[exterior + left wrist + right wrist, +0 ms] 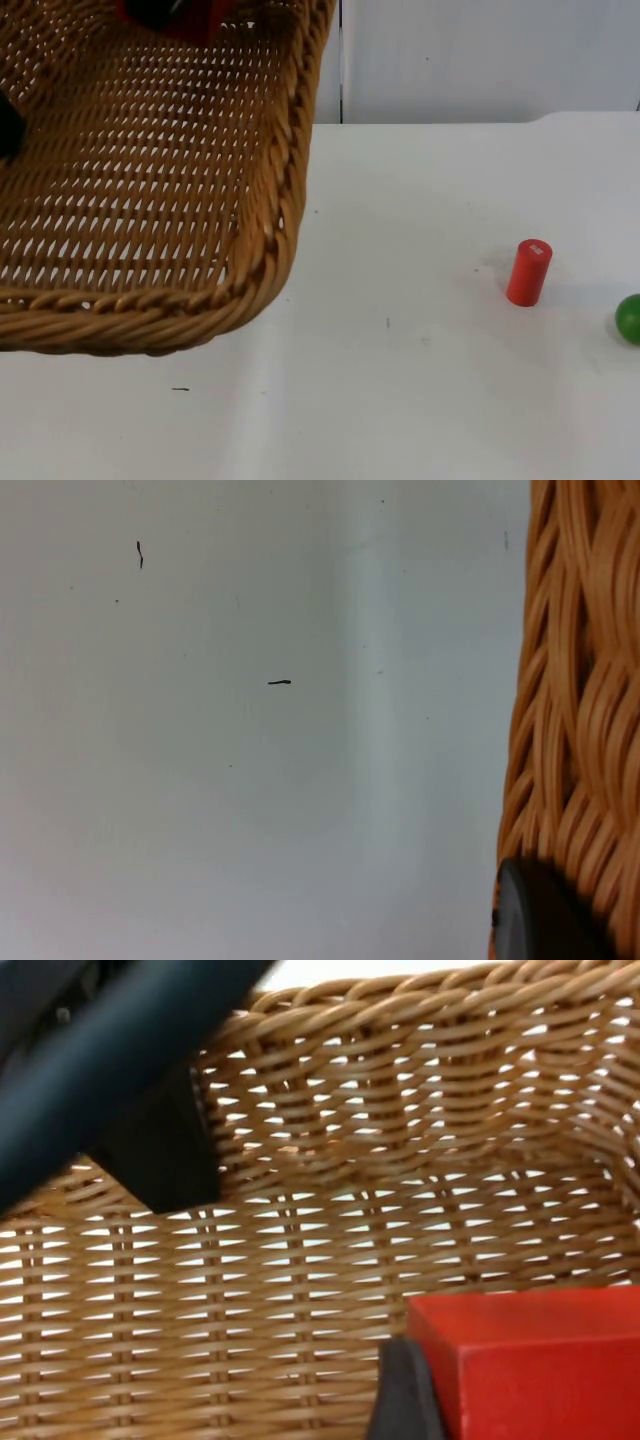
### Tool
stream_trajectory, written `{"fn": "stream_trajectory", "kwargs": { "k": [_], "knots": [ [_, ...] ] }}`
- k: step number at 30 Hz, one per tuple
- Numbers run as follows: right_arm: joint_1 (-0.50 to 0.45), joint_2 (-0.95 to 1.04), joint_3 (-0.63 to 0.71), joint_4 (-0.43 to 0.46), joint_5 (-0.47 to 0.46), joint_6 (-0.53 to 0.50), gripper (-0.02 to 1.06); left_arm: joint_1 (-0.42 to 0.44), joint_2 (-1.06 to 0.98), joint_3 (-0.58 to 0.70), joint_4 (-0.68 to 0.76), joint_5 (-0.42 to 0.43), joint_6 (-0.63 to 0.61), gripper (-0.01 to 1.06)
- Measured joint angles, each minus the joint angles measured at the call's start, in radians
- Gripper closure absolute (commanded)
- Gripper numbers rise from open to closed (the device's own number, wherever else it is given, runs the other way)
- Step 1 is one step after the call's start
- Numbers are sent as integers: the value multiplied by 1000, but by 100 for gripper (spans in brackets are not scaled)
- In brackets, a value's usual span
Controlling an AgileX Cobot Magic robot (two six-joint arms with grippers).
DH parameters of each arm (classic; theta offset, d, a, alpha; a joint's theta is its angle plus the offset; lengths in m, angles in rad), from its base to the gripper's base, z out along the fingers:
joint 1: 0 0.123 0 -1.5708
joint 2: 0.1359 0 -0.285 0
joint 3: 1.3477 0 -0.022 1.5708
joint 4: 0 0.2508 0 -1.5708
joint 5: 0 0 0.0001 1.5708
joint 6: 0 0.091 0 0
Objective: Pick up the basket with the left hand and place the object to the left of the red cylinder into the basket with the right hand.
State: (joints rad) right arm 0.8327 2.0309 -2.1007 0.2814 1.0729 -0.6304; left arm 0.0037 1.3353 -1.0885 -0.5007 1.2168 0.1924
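You have the left gripper (545, 915) clenched on the rim of the basket (150, 200), one black pad pressed against the wicker; the basket hangs raised over the table's left side. The right gripper (165, 10) is inside the basket, grasping the red block (530, 1360), with a fingertip flat against the block's side above the woven floor.

Count: one basket, one red block, one red cylinder (528, 272) standing upright, and one green ball (629, 318) near its right.

The white table (420, 400) ends at a grey partition wall (480, 60).
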Motion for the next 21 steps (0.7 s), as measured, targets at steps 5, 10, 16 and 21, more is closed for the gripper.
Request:
{"fn": "stream_trajectory", "kwargs": {
  "k": [5,10,16,21],
  "knots": [
    [1,13,0,4,0,8,104,0,0,0,0,0,0,105],
    [2,30,0,4,-4,10,104,0,0,0,0,0,0,105],
    [2,51,-1,6,-8,10,103,0,0,0,0,0,0,105],
    [2,53,-3,6,-10,12,81,0,0,0,0,2,0,105]
  ]
}}
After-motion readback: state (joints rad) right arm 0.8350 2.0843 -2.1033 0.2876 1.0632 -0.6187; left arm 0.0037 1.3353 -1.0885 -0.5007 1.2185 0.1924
